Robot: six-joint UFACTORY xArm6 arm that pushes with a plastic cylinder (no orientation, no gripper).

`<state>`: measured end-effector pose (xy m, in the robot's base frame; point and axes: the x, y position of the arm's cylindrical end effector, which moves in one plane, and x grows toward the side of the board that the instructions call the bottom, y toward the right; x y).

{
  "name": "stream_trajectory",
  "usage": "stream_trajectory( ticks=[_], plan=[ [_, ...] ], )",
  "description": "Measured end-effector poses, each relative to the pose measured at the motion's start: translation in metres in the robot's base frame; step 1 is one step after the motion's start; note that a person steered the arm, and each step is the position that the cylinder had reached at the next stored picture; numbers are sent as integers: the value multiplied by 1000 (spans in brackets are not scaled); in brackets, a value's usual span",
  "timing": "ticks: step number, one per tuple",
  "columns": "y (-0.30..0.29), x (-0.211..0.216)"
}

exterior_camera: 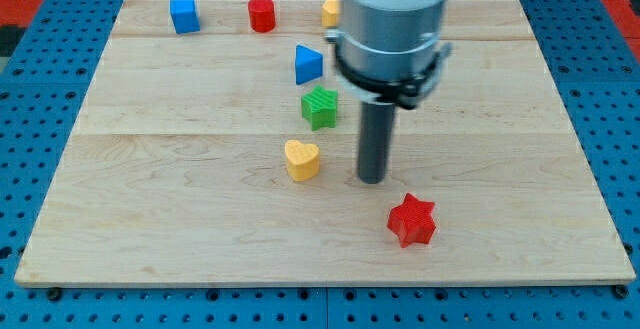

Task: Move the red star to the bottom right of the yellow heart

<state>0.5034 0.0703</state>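
The red star [412, 220] lies on the wooden board [150, 189] toward the view's bottom right of centre. The yellow heart [301, 159] lies near the middle, up and to the left of the star. My tip [372, 179] is the lower end of the dark rod. It stands between the two, right of the heart and just up-left of the star, with a small gap to each.
A green star [320, 107] and a blue triangle [308, 64] lie above the heart. A blue cube [184, 15], a red cylinder [261, 14] and a yellow block [331, 11], partly hidden by the arm, lie along the top edge.
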Motion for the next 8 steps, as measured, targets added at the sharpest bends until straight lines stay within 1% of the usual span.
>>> stream_trajectory(
  ticks=[1, 2, 3, 4, 5, 6, 7, 8],
  plan=[
    [51, 0],
    [91, 14],
    [101, 25],
    [66, 34],
    [61, 61],
    [31, 67],
    [-5, 62],
    [-25, 59]
  ],
)
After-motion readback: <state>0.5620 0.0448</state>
